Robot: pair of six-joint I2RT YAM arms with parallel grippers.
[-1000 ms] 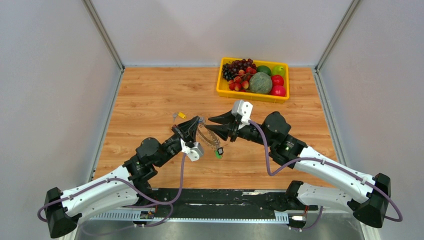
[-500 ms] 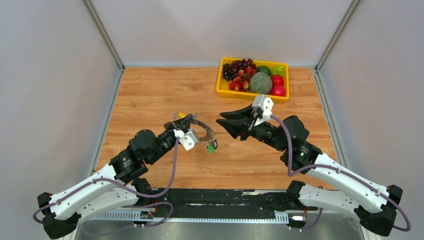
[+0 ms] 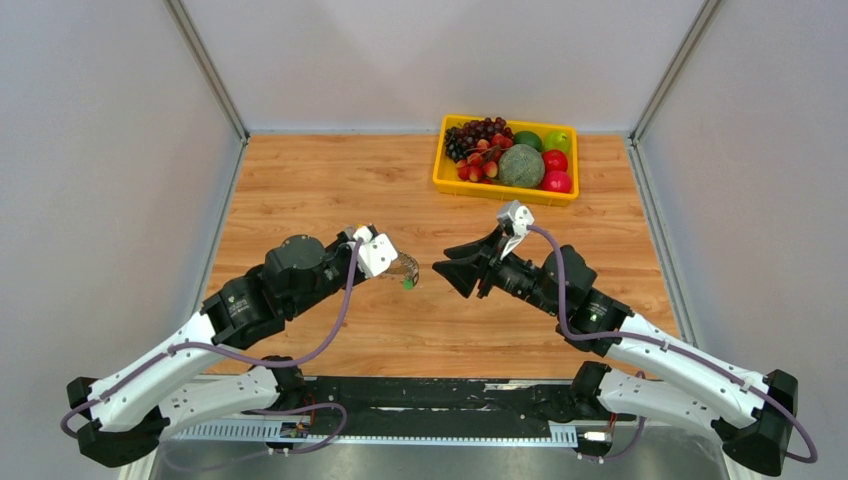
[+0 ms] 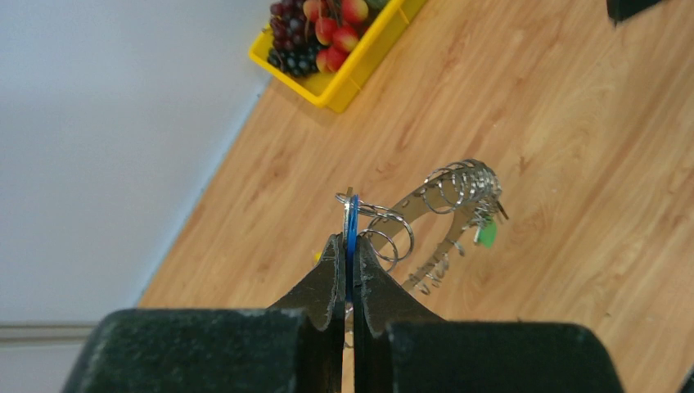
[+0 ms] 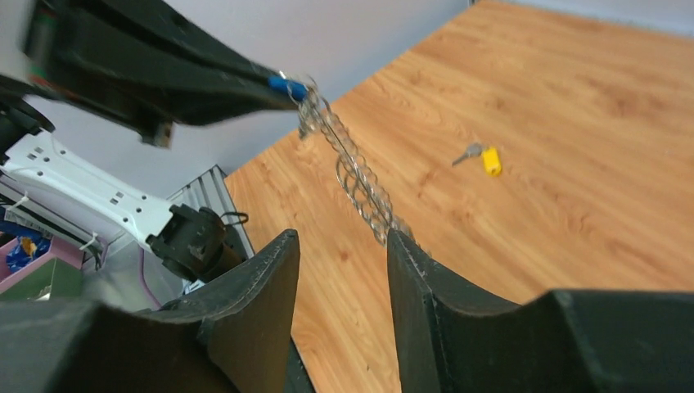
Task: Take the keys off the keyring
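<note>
A yellow key (image 5: 489, 160) already lies loose on the surface, so the job looks begun but far from done. The left gripper (image 4: 348, 250) has its jaws clamped on the head of a blue key (image 4: 352, 214), and the keyring (image 4: 416, 203) dangles from it in the air with a green key (image 4: 487, 235) still attached. The right gripper (image 5: 341, 246) hangs near the ring, jaws apart and empty; a second ago it sat close against the ring with narrower jaws, and since then it has backed off while the left arm has drawn the ring leftward.
</note>
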